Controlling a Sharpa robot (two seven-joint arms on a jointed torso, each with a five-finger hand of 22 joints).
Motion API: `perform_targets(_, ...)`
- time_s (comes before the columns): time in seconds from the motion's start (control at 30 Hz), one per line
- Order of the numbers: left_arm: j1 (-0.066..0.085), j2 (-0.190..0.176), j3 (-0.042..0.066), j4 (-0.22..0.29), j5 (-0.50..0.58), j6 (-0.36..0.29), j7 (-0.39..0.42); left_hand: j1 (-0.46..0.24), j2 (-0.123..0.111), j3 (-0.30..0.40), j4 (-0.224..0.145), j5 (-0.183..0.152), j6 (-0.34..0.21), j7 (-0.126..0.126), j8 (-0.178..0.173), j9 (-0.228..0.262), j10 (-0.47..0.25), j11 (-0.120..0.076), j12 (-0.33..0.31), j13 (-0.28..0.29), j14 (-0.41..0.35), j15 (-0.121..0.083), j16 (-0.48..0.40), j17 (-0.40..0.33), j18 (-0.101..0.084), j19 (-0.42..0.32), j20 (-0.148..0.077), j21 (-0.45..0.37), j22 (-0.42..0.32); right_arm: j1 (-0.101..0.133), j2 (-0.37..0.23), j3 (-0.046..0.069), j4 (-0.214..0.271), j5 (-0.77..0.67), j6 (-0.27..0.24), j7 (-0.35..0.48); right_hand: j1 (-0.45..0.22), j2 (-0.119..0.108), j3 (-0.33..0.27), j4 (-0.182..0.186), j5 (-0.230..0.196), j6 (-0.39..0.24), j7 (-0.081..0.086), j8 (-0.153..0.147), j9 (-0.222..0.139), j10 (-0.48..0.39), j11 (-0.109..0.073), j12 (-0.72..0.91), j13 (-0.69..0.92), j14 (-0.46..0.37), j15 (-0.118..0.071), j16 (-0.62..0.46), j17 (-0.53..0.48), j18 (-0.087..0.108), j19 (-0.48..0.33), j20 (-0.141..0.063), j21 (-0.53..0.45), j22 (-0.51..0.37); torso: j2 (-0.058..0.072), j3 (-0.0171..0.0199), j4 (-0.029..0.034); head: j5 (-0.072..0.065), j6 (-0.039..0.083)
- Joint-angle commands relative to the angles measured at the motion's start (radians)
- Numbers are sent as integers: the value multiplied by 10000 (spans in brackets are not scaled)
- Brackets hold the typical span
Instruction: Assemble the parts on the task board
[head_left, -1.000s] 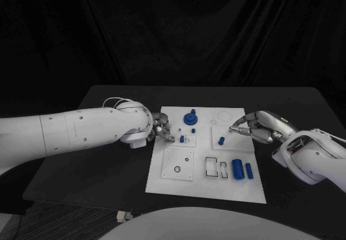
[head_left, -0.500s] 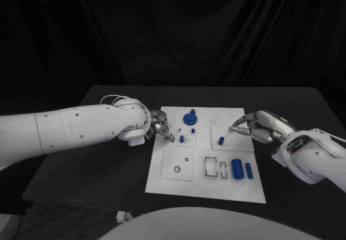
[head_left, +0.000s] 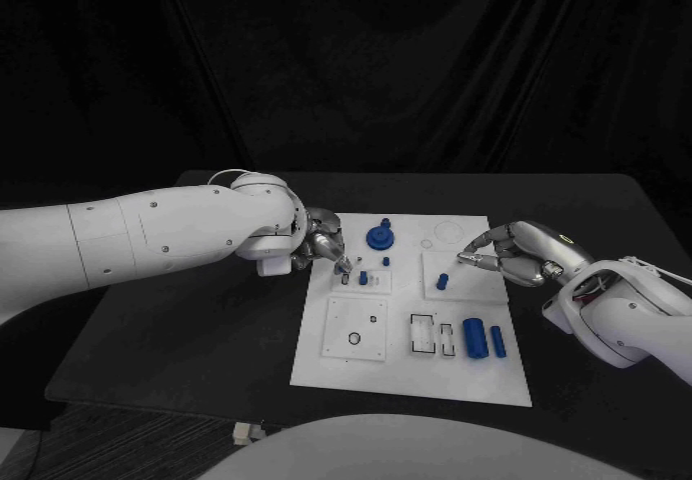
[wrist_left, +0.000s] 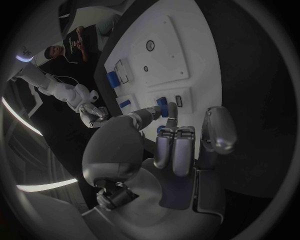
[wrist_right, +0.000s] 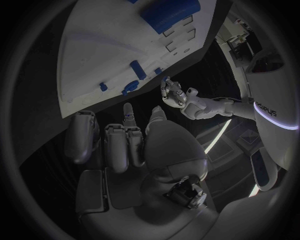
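No legible labels. Your task board (head_left: 411, 340) lay mid-table (head_left: 216, 340). Right robot hand (head_left: 508, 255) hovered near a small blue part (head_left: 444, 281) at the board's right edge, unmoved. Left robot hand (head_left: 320, 245), fingers curled, grasp indeterminate, had shifted slightly at the board's left edge.

The table (head_left: 216, 330) looks matt black; the board (head_left: 418, 370) smooth white plastic, the hands (head_left: 320, 243) glossy silver metal.

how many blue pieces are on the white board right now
7 that I can make out on the task board: round knob, three small pegs, block, thick cylinder, thin bar. The hands may hide others.
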Motion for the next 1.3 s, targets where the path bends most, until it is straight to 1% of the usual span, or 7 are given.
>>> perform_targets(0.03,44,108,7,-135,445,961,176,-67,20,1681,-1649,-44,-34,-11,23,17,1044,60,35,2633,995,58,-9,2555,208,-56,-1,-22,1554,-23,-1,5,6,-16,62,-98,105,-31,-28,-41,49,27,16,-21,-15,651,14,-45,687,703,-37,-55,1264,80,-91,12,-45,1712,-5,0,0,-5,-2)
perform_targets(0.37,61,457,7,-644,479,1575,-302,-279,178,2105,-1878,-216,-113,29,-22,28,1044,93,35,2633,985,77,-29,2542,209,-93,13,39,1557,-36,24,5,-10,-16,102,-93,159,-25,-11,-49,49,25,17,-24,-16,653,15,-44,690,702,-37,-60,1259,81,-95,13,-53,1710,4,-1,-2,38,-2)
perform_targets(0.4,61,479,7,-678,480,1573,-345,-424,177,2159,-1913,138,-128,44,-23,45,1044,105,35,2633,989,86,-18,2548,204,-96,21,84,1561,-37,24,5,-10,-16,103,-92,159,-25,-11,-49,49,25,17,-24,-16,653,15,-44,690,702,-37,-60,1259,81,-95,13,-53,1710,5,-1,-2,36,-2)
perform_targets(0.5,62,541,7,-782,480,1530,-468,-620,189,2022,-1950,814,-132,32,15,113,1044,105,35,2633,994,88,-5,2557,205,-106,27,156,1561,-39,24,5,-11,-16,110,-91,159,-25,-11,-49,49,25,17,-24,-16,653,15,-44,690,702,-37,-60,1259,81,-95,13,-53,1710,6,-2,4,41,-2)
perform_targets(0.73,61,647,6,-945,71,1484,-599,-682,299,1689,-1924,1498,-252,38,114,282,1044,103,35,2633,1001,88,11,2567,203,-114,31,236,1561,-42,25,5,-14,-16,124,-84,159,-25,-11,-49,49,25,17,-24,-16,653,15,-44,690,702,-37,-60,1259,81,-95,13,-53,1710,2,-1,5,49,-2)
perform_targets(0.87,58,725,5,-1013,-168,1513,-705,-588,409,1292,-1831,2142,-465,44,298,591,1044,103,35,2633,1010,89,33,2581,200,-115,33,302,1564,-43,25,5,-15,-16,140,-82,159,-25,-11,-49,49,25,17,-24,-16,653,15,-44,690,702,-37,-60,1259,81,-95,13,-53,1710,2,-4,3,57,-2)
perform_targets(1.3,23,960,4,-1150,-284,1531,-794,-552,434,1148,-1804,2324,-527,47,342,676,1044,103,35,2633,1017,85,51,2592,193,-102,33,350,1571,-43,30,5,-7,-16,160,-84,159,-25,-11,-49,49,25,17,-24,-16,653,15,-44,690,702,-37,-60,1259,81,-95,13,-53,1710,0,1,1,79,-2)
